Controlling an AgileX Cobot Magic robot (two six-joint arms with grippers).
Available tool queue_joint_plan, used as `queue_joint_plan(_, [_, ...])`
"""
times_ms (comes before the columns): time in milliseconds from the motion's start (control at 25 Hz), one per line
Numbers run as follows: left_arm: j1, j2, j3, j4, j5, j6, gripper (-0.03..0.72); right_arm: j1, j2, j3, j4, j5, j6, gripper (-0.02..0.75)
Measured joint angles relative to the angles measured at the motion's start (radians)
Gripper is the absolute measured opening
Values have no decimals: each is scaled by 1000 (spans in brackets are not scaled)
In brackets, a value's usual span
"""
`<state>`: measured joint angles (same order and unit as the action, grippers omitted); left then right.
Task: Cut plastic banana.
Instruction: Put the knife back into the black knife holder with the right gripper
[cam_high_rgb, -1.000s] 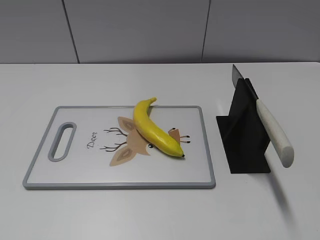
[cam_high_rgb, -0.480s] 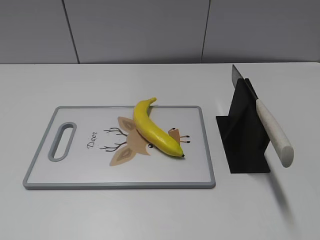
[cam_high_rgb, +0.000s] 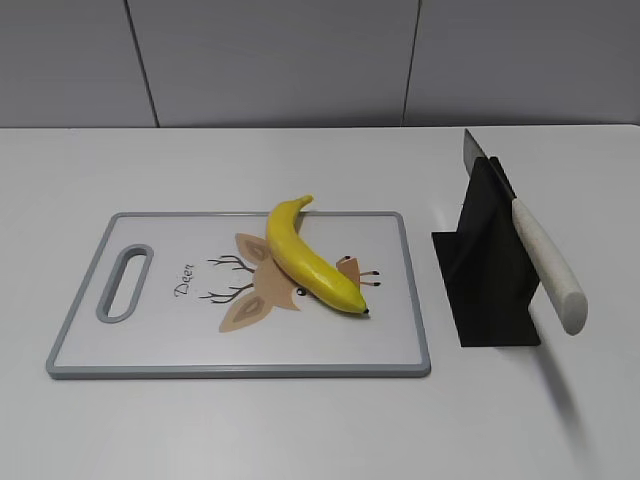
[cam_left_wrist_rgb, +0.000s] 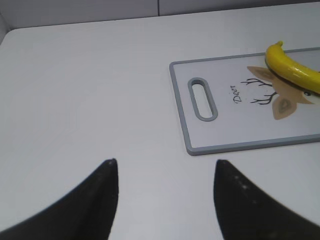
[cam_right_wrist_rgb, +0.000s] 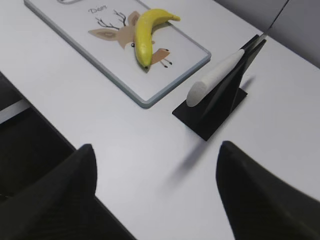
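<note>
1. Banana (cam_high_rgb: 310, 260) lay whole on my cutting board (cam_high_rgb: 150, 345), diagonal across the deer print, stem toward the counter's far edge and black tip toward the near right.
2. I saw the board flat on the white counter (cam_high_rgb: 300, 430), left of centre, its handle slot (cam_high_rgb: 125, 283) toward the left edge.
3. My knife (cam_high_rgb: 545, 265) rested tilted in a black stand (cam_high_rgb: 490, 300) near the right edge, pale handle pointing at the near edge, well apart from the board.
4. My left gripper (cam_left_wrist_rgb: 165, 197) hung with jaws spread and nothing between them, above bare counter left of the board.
5. My right gripper (cam_right_wrist_rgb: 157, 190) was likewise spread wide and empty, above the near edge, short of the stand.
</note>
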<state>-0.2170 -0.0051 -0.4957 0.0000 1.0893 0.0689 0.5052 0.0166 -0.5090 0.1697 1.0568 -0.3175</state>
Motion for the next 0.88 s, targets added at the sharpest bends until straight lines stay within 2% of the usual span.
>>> queue_joint_plan(320, [0,0,0,0,-1,0,588,0,-23,1,-72,0,91,576])
queue_joint_plan(680, [0,0,0,0,-1,0,581,-5,-23,1,-76,-2,106,576])
queue_joint_plan(760, [0,0,0,0,-1,0,576,-32,-23,1,-76,-3,106,576])
queue_joint_plan(880, [0,0,0,0,-1,0,575,-148,-23,1,-76,-3,106,576])
